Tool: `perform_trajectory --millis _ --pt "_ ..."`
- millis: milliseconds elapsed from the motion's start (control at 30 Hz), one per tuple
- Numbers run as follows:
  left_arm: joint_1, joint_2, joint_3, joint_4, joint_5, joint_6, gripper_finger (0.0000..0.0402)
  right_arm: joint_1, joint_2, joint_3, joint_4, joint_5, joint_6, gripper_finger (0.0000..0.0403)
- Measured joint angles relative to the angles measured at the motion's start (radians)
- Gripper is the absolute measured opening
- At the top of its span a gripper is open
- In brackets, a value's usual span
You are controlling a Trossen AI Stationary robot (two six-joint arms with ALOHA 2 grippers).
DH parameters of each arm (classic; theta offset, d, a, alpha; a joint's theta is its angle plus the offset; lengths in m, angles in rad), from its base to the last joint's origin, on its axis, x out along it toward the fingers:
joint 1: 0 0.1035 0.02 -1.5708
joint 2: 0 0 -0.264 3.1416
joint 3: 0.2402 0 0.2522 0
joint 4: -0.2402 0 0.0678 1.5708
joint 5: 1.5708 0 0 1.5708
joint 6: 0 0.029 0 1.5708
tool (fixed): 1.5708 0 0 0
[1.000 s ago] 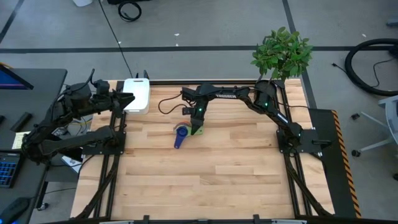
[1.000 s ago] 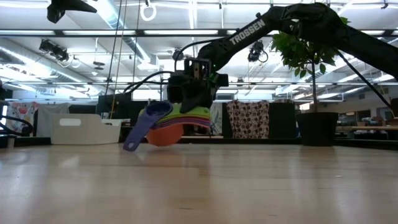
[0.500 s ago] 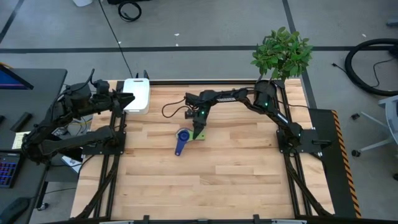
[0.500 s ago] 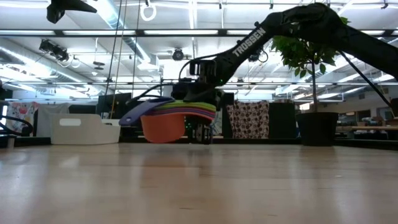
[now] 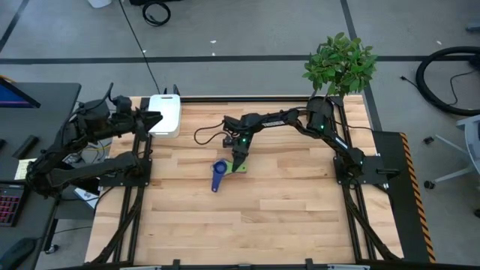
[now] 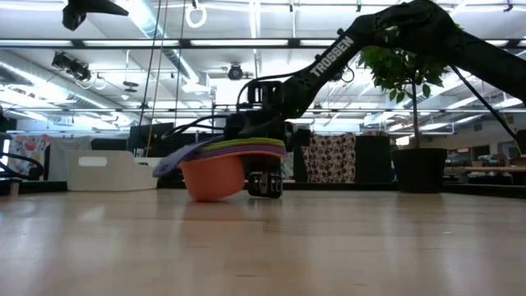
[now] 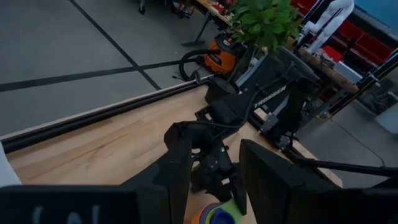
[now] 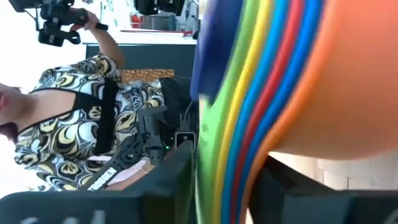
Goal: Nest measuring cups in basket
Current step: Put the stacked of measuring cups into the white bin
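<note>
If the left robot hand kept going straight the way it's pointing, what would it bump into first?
Probably the nested measuring cups held by the right gripper. The left gripper waits beside the basket, and its wrist view looks across bare table at them. Depth is hard to judge.

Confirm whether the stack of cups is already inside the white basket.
No: in the high view the right gripper holds the nested cups at mid-table, well apart from the basket at the far edge.
</note>
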Motion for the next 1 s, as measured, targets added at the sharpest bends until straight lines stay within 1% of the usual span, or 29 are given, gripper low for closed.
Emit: perform_trajectory --millis 67,133,333,500,633,833,1000 --pt "0.0 0.0 0.0 0.008 0.0 0.0 0.0142 0.001 0.0 0.0 0.001 0.019 0.003 0.0148" --pt "0.0 0.0 0.0 0.022 0.0 0.0 0.0142 0.001 0.0 0.0 0.005 0.019 0.009 0.0154" --pt "0.0 0.0 0.0 0.026 0.0 0.001 0.0142 -0.006 0.001 -0.001 0.011 0.025 0.01 0.0153" --pt "0.0 0.0 0.0 0.026 0.017 0.002 0.0142 -0.039 0.002 -0.001 0.016 0.026 0.019 0.0154" --pt "0.0 0.0 0.0 0.025 0.05 0.001 0.0142 -0.071 0.003 -0.001 0.018 0.031 0.055 0.0155" --pt "0.0 0.0 0.0 0.025 0.053 0.001 0.0142 -0.081 0.004 -0.001 0.02 0.043 0.104 0.0155" --pt "0.0 0.0 0.0 0.025 0.053 0.001 0.0142 -0.072 0.003 0.0 0.006 0.125 0.115 0.0155"
